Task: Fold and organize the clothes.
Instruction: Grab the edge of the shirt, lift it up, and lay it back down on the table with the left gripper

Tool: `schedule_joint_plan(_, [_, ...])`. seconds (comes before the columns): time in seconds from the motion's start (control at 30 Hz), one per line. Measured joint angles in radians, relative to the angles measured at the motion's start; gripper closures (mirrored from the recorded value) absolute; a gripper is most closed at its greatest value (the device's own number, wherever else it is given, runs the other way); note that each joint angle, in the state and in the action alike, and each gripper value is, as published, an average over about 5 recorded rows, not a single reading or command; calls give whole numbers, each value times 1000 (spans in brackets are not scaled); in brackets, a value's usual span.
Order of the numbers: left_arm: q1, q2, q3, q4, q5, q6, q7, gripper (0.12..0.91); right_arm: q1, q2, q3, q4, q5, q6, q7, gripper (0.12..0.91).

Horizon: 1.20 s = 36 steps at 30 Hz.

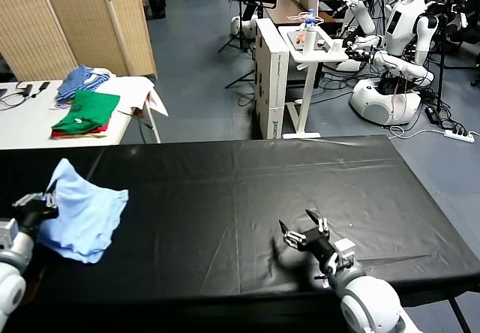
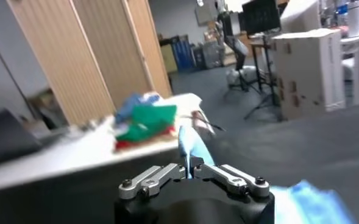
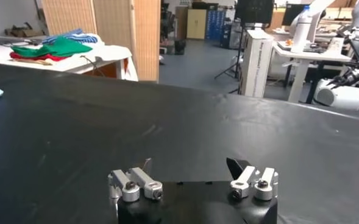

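The bench is covered in black cloth. The T-shirt lies crumpled at the bench's left edge, toward the front corner, with 1 part pulled up into a peak.

The left gripper is at that left edge with its jaws closed tight on a fold of the T-shirt. In the left wrist view the same gripper has its fingers pressed together with a ridge of blue cloth rising from between them.

The right gripper rests low over the bench near the front edge, right of centre, well apart from the T-shirt. Its jaws stand wide apart and hold nothing; the right wrist view shows bare black cloth between the fingers.

A white table behind the bench's left rear corner carries green and red folded garments and a striped bundle.
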State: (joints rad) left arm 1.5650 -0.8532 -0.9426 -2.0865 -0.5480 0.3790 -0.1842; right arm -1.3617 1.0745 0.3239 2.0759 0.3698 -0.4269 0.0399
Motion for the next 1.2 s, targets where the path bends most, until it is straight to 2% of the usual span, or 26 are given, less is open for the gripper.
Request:
schedule_joint_plan(0.2, [-29,-103,129,-85,-106,31,-61,864,-29,0,25,17,-4,1,0,118])
schedule_joint_plan(0.3, [-44,-168,212,-116,-123,41,-87,864,-43,1,39,22,-7,1,0,118])
schedule_joint_plan(0.4, [-59,-236,298,-124,-125,42,-101,864,-52,2,48,25,-10,1,0,118])
schedule_joint_plan(0.53, [-79,-331,401,-114,-97,34,-102,864,-55,4,50,25,-10,-1,1,118])
schedule_joint_plan(0.83, [-95,-548,548,-50,23,22,-80,864,-36,4,31,25,36,-16,9,118])
schedule_joint_plan(1.1, [-92,-655,587,-25,127,3,-18,860,20,18,-22,12,171,-67,43,118])
schedule_joint_plan(1.2, [-84,-673,591,-30,146,-15,22,775,53,21,-50,3,240,-93,61,118])
